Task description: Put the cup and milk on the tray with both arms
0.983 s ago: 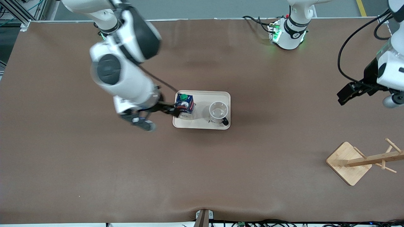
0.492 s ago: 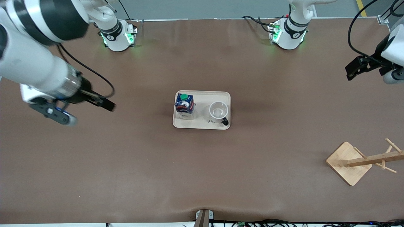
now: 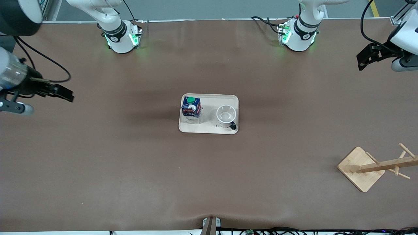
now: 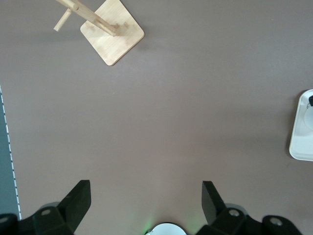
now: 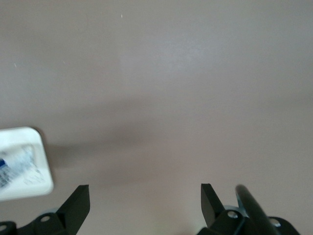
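1. The right gripper hangs with its jaws spread wide and nothing between them, over bare table well away from the tray, toward the right arm's end.
2. The left gripper is likewise parted and empty, over bare table well away from the tray, toward the left arm's end.
3. The tray is a flat cream rectangle with rounded corners, lying mid-table.
4. The milk, a dark-blue carton with a round green cap, stands upright on the tray, at its side toward the right arm's end.
5. The cup, white and round with a black loop handle, stands upright beside the milk on the tray, apart from it.
6. A wooden rack with a square base and pegged stem sits well apart from the tray, nearer to the front camera, toward the left arm's end.
7. The table is covered in smooth matte brown.
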Motion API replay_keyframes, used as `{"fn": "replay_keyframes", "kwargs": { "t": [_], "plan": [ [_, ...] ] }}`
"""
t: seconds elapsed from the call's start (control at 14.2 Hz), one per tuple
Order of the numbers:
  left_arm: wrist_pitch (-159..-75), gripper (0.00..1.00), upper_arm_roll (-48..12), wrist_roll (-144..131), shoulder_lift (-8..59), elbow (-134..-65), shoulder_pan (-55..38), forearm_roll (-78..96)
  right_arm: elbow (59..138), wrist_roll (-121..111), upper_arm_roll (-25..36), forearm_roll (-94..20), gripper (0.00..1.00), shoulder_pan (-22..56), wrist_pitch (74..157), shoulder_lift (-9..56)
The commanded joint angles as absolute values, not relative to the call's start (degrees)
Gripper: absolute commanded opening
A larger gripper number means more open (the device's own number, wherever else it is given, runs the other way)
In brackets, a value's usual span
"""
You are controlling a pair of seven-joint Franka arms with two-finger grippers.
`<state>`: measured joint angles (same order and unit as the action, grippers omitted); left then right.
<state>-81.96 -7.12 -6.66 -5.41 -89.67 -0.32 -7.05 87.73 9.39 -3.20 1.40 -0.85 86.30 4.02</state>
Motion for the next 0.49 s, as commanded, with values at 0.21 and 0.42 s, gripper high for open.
{"fn": "replay_keyframes", "kwargs": {
  "t": [0.21,0.42],
  "plan": [
    [-82.79,1.00,-6.77,-5.63,-5.80,-90.09,-1.32,-5.54,93.16,6.42,-3.87,-0.17,1.00,-4.64,87.09,-2.99],
    [-84.72,1.00,-6.94,-5.71,-5.80,-91.14,-1.32,-2.56,92.37,3.09,-3.78,-1.41,1.00,-6.59,87.72,-2.55]
  ]
}}
